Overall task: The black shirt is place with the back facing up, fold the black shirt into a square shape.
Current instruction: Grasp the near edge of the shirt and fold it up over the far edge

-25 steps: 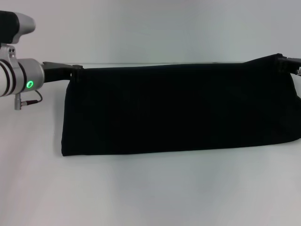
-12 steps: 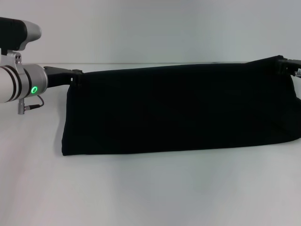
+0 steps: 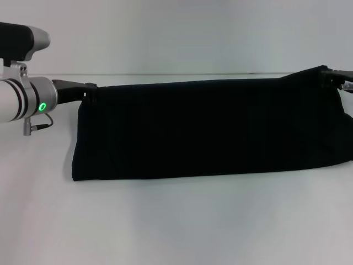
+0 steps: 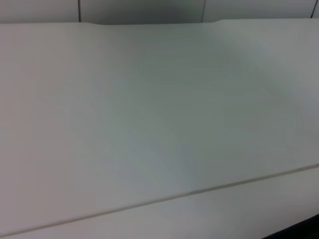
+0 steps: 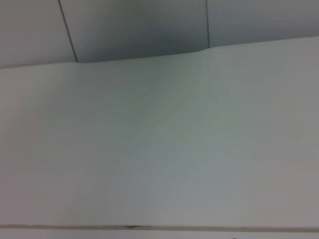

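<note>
The black shirt (image 3: 209,130) hangs as a wide dark band stretched between my two grippers in the head view. Its lower edge rests on the white table (image 3: 176,226). At the shirt's upper left corner my left gripper (image 3: 91,89) is starting to open on the fabric. My right gripper (image 3: 332,76) holds the upper right corner near the picture's right edge, and that corner sits slightly higher than the left one. The right end of the shirt runs out of view. Both wrist views show mostly the white table surface.
Bare white tabletop (image 3: 165,232) lies in front of the shirt and behind it (image 3: 182,38). A thin seam (image 4: 164,198) crosses the surface in the left wrist view. A grey wall (image 5: 139,30) rises behind the table edge in the right wrist view.
My left arm has shifted a little to the right and lowered, so the shirt's upper left corner sits slightly lower. The right corner has barely moved.
</note>
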{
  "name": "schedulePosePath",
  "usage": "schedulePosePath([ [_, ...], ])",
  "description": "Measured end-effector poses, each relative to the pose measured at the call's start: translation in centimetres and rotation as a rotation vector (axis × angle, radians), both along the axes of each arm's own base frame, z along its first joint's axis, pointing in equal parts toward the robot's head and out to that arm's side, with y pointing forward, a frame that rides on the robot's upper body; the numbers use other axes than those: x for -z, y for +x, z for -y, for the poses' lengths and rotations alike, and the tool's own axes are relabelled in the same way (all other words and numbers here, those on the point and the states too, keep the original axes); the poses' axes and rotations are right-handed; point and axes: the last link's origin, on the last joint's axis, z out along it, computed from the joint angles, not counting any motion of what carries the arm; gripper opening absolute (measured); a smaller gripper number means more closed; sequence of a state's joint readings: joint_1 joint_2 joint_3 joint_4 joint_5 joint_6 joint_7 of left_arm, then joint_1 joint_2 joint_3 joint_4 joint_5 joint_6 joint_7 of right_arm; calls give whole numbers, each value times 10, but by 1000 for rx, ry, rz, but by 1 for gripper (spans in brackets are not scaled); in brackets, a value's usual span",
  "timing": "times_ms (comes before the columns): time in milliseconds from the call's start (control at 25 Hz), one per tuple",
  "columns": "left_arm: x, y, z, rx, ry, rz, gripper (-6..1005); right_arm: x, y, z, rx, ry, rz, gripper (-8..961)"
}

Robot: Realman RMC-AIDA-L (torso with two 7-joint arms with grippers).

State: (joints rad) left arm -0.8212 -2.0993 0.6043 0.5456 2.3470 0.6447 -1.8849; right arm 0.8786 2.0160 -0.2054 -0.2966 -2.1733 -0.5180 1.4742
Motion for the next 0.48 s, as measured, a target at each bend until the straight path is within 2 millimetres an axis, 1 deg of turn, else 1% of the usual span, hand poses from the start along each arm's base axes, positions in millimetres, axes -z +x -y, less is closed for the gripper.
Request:
schedulePosePath([
  [160, 4, -1, 1, -12, 12, -3, 103, 2, -1, 1, -6, -5, -5, 81],
  [280, 6, -7, 2, -40, 48, -8, 117, -3, 2, 2, 3, 13, -12, 90],
  [440, 7, -14, 3, -77, 103, -32, 135, -12, 11, 4, 33, 59, -30, 178],
  [480, 6, -16, 3, -85, 118, -39, 160, -16, 15, 6, 43, 76, -50, 200],
])
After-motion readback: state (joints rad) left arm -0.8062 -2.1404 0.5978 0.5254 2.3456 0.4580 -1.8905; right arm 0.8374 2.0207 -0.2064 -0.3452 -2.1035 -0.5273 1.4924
